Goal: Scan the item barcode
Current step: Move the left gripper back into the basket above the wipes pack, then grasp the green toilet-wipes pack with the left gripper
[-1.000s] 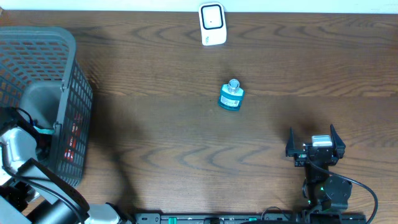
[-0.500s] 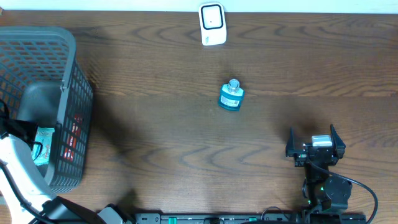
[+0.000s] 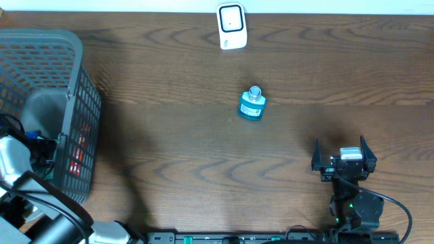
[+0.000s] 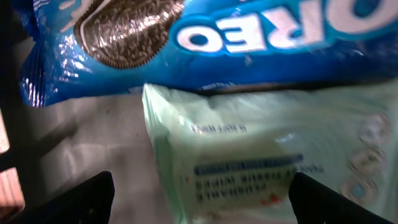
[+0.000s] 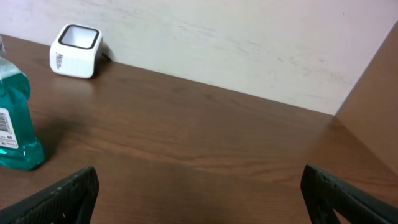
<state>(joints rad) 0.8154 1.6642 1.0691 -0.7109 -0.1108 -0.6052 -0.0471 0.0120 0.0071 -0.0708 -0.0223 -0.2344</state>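
Observation:
A teal bottle (image 3: 252,104) with a white label stands at the middle of the table; it also shows at the left edge of the right wrist view (image 5: 15,121). The white scanner (image 3: 231,26) stands at the far edge, also in the right wrist view (image 5: 74,42). My left gripper (image 3: 42,146) reaches into the grey basket (image 3: 68,41) at the left. In the left wrist view the left gripper (image 4: 202,199) stands open just above a pale green wipes pack (image 4: 273,162), not touching it. My right gripper (image 3: 340,146) rests open at the front right, empty (image 5: 202,199).
A blue Oreo pack (image 4: 205,43) lies behind the wipes pack on the basket's grey floor (image 4: 93,130). The basket's mesh wall (image 3: 85,135) rises beside my left arm. A light wall (image 5: 236,43) runs behind the table's far edge.
My left gripper has gone from shut to open inside the basket. The pale green pack it carried now lies on the basket floor. The right arm has not moved.

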